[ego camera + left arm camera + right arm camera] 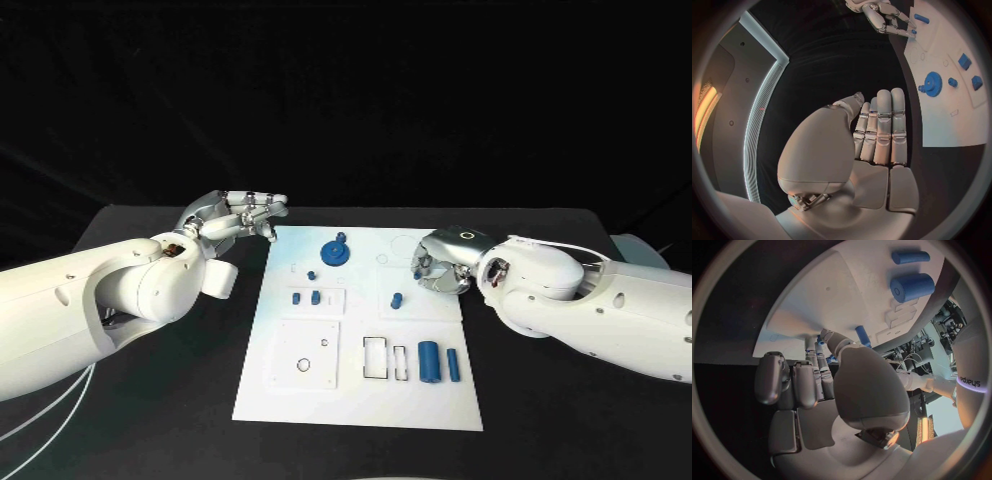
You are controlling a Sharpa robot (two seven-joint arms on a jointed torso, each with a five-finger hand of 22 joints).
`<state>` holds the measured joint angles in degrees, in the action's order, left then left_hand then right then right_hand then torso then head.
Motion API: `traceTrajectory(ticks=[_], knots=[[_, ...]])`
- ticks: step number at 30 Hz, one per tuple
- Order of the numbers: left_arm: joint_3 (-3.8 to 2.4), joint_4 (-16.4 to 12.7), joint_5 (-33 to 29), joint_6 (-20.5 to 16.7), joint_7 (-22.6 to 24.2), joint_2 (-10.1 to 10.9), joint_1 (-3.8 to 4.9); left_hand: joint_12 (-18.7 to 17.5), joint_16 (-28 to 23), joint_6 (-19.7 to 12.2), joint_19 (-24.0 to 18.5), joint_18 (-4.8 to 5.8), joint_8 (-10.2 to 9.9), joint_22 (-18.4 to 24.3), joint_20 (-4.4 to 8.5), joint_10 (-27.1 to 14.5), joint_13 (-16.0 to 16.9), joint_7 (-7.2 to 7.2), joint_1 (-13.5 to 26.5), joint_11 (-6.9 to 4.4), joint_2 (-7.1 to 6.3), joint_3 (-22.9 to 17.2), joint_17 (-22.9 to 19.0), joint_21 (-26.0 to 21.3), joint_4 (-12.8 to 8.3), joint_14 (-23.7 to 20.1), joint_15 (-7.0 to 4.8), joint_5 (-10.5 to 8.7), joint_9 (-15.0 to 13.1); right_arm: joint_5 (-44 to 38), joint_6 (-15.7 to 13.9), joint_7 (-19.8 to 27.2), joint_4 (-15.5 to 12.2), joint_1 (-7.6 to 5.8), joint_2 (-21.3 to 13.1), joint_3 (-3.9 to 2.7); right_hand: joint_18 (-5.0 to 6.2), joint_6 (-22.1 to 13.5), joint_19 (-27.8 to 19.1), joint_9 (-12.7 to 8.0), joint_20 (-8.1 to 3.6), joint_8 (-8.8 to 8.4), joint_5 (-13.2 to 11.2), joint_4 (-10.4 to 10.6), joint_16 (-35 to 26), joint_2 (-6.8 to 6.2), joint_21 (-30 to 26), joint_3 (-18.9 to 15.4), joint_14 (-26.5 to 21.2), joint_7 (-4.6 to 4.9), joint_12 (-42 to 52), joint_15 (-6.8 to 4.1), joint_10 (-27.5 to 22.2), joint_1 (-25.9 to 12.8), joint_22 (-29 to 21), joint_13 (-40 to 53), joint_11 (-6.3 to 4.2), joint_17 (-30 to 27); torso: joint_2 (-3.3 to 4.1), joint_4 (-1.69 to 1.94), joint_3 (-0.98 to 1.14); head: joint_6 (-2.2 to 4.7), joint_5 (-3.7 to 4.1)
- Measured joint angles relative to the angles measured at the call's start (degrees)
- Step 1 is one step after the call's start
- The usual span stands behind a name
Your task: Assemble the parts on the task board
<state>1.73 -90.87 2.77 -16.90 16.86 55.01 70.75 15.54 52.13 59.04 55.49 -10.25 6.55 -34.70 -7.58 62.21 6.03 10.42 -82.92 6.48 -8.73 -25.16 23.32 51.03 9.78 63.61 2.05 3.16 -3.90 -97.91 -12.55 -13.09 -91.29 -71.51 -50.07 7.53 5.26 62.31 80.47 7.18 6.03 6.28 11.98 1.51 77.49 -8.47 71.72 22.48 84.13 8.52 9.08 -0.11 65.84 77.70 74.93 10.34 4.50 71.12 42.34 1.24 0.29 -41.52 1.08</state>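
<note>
The white task board [361, 400] lies mid-table. On it sit a blue gear [335, 252], two small blue pieces [304, 297], a short blue peg [395, 299], a thick blue cylinder [428, 361] and a thin blue pin [453, 364]. My left hand [238, 215] hovers off the board's far left corner, fingers straight and holding nothing [873, 150]. My right hand [440, 262] hangs over the board's right edge with its fingers curled [817, 390]. It pinches a small blue part [913, 32] at its fingertips, close to the peg [921, 19].
A raised white square with a round hole [306, 355] and narrow slots [375, 358] occupy the board's near half. A pale object [642, 250] sits at the table's right edge. Bare black table [173, 420] surrounds the board.
</note>
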Motion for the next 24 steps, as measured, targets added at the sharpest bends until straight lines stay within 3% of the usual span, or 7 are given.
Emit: traceTrajectory(ticks=[4, 6, 24], knots=[[0.00, -0.06, -0.23, -0.22, -0.01, -0.01, 0.00, 0.00, 0.00, 0.00, 0.00, 0.00, 0.00, 0.09, 0.00, -0.19, 0.00, 0.00, -0.22, 0.19, 0.22, -0.13, -0.08, 0.00, -0.47, 0.00, 0.00, 0.00, 0.00, -0.32, 0.11, -0.32, 0.11, 0.06, 0.32, -0.06, 0.00, 0.79, 0.20, 0.00, -0.20, 0.00, 0.00, -0.24, 0.22, 0.25, 0.49, 0.71, 0.00, -0.37, 0.00, 0.00, 0.77, 0.72, 0.00, -0.13, -0.24, 0.11, -0.01, -0.03, 0.01, -0.02, 0.10], [0.00, -0.09, -0.33, -0.31, -0.05, -0.01, 0.00, 0.00, 0.00, 0.00, 0.00, 0.00, 0.00, 0.08, 0.00, -0.20, 0.00, 0.00, -0.22, 0.19, 0.22, -0.13, -0.08, 0.00, -0.47, 0.00, 0.00, 0.00, 0.00, -0.48, 0.12, -0.45, 0.14, 0.15, 0.60, -0.08, -0.88, 1.07, 0.40, 0.00, -0.40, 0.00, 0.00, -0.56, 0.22, 0.37, 0.94, 1.03, 0.00, -0.44, 0.00, 0.00, 1.28, 0.97, 0.00, -0.18, -0.35, 0.15, -0.01, -0.04, 0.01, -0.02, 0.17], [-0.01, -0.25, -0.61, -0.62, -0.54, -0.02, 0.01, 0.25, 0.00, -0.21, 0.00, 0.00, 0.21, 0.13, 0.00, -0.42, -0.01, 0.20, -0.44, -0.01, 0.44, -0.12, -0.14, 0.00, -0.78, 0.00, 0.00, 0.00, 0.00, -3.11, 0.13, -2.35, 0.36, 0.63, 1.73, -0.28, -0.88, 3.22, 1.73, 0.29, -0.91, 0.60, -0.37, -1.97, 0.65, 1.14, 3.51, 3.55, -0.20, -1.18, 0.23, -0.63, 3.44, 1.73, -0.01, -0.72, -1.06, 0.47, -0.01, 0.01, 0.04, -0.38, 0.14]])
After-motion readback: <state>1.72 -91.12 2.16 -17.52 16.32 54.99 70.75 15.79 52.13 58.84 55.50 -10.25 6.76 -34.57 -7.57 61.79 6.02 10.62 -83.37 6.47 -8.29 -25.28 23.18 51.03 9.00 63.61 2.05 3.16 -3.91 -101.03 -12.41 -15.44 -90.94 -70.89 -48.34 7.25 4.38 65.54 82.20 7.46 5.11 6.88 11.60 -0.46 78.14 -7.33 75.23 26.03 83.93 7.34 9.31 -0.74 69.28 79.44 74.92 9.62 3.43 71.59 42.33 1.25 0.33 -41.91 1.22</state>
